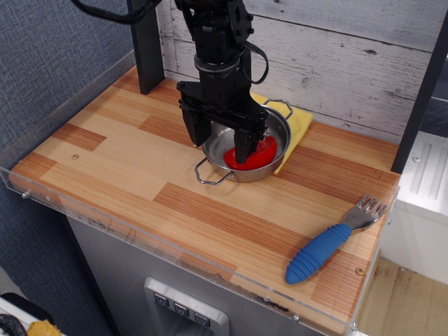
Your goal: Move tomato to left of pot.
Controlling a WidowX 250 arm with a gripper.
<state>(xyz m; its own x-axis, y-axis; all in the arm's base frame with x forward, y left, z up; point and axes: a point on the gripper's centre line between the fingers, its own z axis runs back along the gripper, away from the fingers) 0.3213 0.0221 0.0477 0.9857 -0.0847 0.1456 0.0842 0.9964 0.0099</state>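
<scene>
one tomato (pixel 255 155) in pot (pixel 274 133), under spread pincer (pixel 221 143)

1. You see the gripper (pixel 222 145) over the pot (pixel 274 151), jaws spread, one finger (pixel 246 145) against the tomato (pixel 256 155).
2. Pot sits on a yellow cloth (pixel 301 120).
3. Blue-handled fork (pixel 331 241) lies well apart, front right.

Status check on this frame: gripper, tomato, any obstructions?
Gripper open, over the pot. Tomato inside pot, ungrasped. Pot rim in the way.

Mock kitchen counter, wood-pattern worktop (pixel 140 168), plank wall (pixel 336 56), fork (pixel 329 246)
</scene>
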